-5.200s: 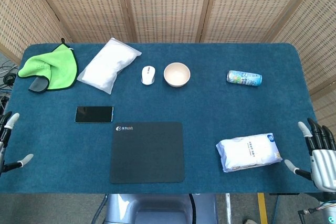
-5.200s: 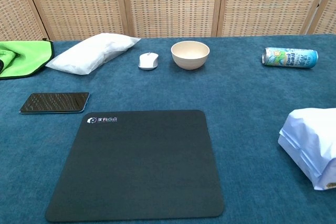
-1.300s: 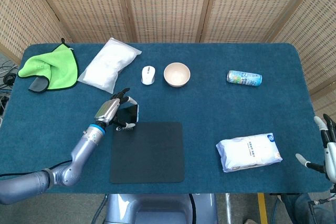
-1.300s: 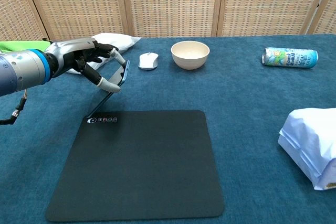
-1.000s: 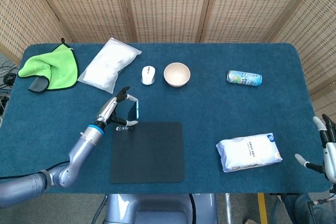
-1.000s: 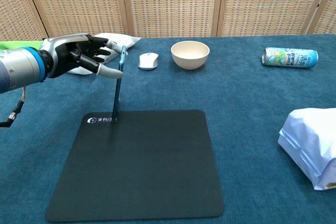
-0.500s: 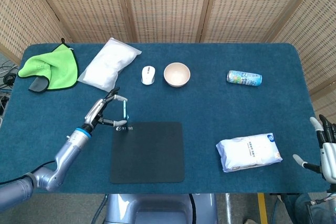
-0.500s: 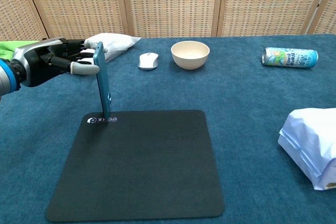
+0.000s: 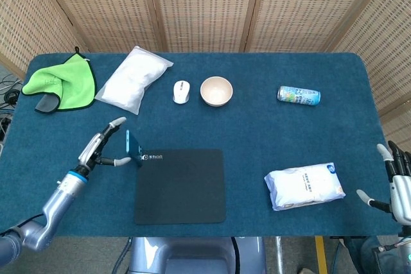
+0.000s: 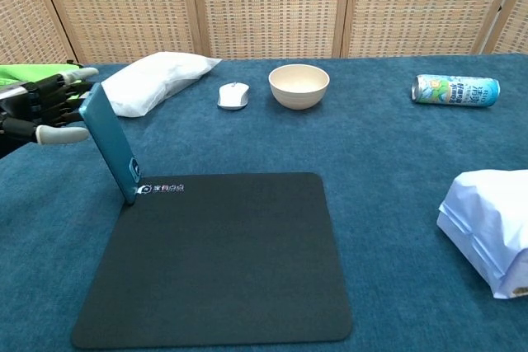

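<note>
A teal-backed phone (image 9: 131, 148) (image 10: 111, 143) stands on its lower edge at the far left corner of the black mouse mat (image 9: 180, 185) (image 10: 216, 258). It leans left, its back facing right. My left hand (image 9: 98, 150) (image 10: 40, 113) is open just left of it and does not hold it. My right hand (image 9: 398, 187) hangs off the table's near right corner with its fingers spread and nothing in it. It is nearest the white wipes pack (image 9: 304, 186) (image 10: 492, 227) and does not show in the chest view.
Along the back lie a green cloth (image 9: 61, 81), a white bag (image 9: 133, 79) (image 10: 157, 80), a white mouse (image 9: 182, 91) (image 10: 233, 95), a cream bowl (image 9: 216, 90) (image 10: 299, 86) and a can on its side (image 9: 298, 95) (image 10: 455, 90).
The phone, first raised from lying flat, has swung from upright to leaning left, its back now facing right. My left hand has drawn back to the left, away from it. The right hand barely moved.
</note>
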You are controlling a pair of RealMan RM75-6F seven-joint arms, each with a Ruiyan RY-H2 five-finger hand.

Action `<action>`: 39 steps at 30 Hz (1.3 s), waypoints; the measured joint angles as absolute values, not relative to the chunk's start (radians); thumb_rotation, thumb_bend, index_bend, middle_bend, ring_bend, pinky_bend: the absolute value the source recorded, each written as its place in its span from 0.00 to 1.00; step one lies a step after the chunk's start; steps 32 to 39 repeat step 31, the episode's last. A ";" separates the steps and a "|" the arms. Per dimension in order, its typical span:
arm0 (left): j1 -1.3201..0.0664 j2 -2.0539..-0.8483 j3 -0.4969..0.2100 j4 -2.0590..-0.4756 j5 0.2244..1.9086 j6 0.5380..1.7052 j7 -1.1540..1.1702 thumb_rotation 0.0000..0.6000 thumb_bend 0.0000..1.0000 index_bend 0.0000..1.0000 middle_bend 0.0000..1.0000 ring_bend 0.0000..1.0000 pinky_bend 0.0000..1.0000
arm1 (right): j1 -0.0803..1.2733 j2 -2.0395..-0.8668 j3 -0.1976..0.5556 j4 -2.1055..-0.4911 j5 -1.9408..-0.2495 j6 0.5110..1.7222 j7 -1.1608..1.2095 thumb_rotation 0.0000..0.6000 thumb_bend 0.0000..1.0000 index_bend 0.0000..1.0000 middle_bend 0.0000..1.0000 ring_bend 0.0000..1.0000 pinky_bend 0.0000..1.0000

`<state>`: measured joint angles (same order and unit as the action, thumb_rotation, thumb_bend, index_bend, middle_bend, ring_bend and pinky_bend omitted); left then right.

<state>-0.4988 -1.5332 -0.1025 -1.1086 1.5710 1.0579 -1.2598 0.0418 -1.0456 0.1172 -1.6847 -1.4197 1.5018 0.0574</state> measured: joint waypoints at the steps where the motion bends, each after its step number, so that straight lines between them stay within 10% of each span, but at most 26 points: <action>1: -0.489 -1.536 -0.095 -1.089 1.576 1.079 -1.266 1.00 0.12 0.00 0.00 0.00 0.00 | 0.042 -1.046 0.117 -1.685 -1.421 1.502 0.057 1.00 0.00 0.00 0.00 0.00 0.00; 18: -0.283 -1.470 -0.040 -1.007 1.616 1.532 -1.290 1.00 0.12 0.00 0.00 0.00 0.00 | 0.033 -1.036 0.110 -1.704 -1.448 1.523 0.067 1.00 0.00 0.00 0.00 0.00 0.00; 31: -0.233 -1.146 -0.026 -1.404 1.579 1.507 -0.520 1.00 0.01 0.00 0.00 0.00 0.00 | 0.020 -1.018 0.112 -1.718 -1.460 1.553 0.091 1.00 0.00 0.00 0.00 0.00 0.00; 39: -0.233 -1.146 -0.026 -1.404 1.579 1.507 -0.520 1.00 0.01 0.00 0.00 0.00 0.00 | 0.020 -1.018 0.112 -1.718 -1.460 1.553 0.091 1.00 0.00 0.00 0.00 0.00 0.00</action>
